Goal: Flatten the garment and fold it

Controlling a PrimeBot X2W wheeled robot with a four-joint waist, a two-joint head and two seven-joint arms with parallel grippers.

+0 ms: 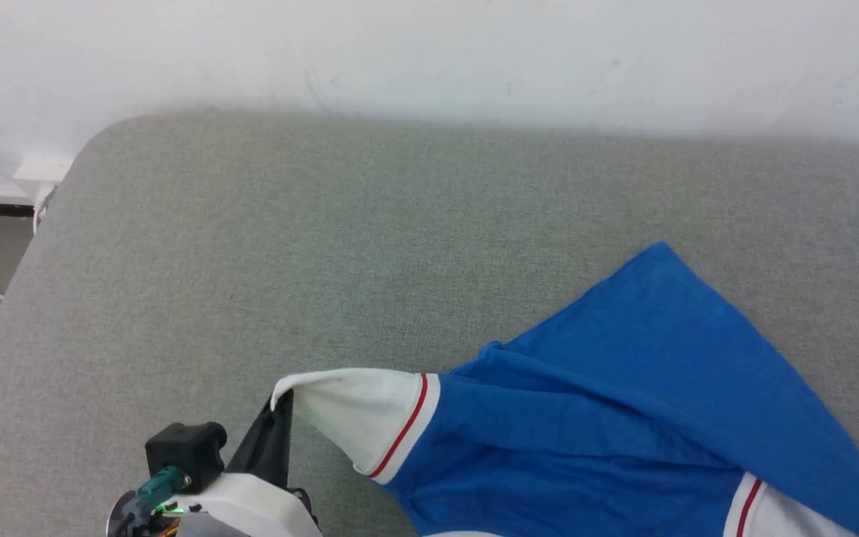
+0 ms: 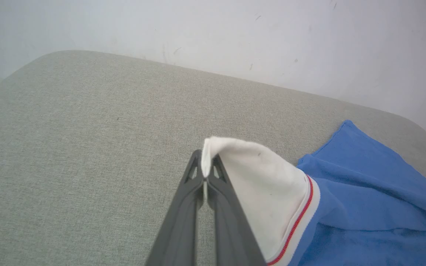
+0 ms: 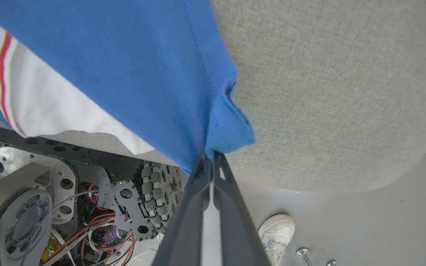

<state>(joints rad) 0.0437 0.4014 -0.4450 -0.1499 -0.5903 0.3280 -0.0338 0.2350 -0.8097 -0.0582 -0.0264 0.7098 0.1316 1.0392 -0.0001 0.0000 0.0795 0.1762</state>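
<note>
L claw (image 2: 205,168), R claw (image 3: 211,159) on garment (image 1: 623,388)

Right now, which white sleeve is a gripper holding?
The sleeve toward the robot's left: the left gripper pinches its tip. The other sleeve lies free.

Right gripper (image 3: 210,157) pinches blue jersey (image 3: 142,66) hem corner; grey table (image 3: 338,92) beyond; white shoe (image 3: 277,231) on floor.

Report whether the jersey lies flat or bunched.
Bunched: the jersey is creased, its white sleeve pinched by the left gripper, its blue hem by the right gripper.
</note>
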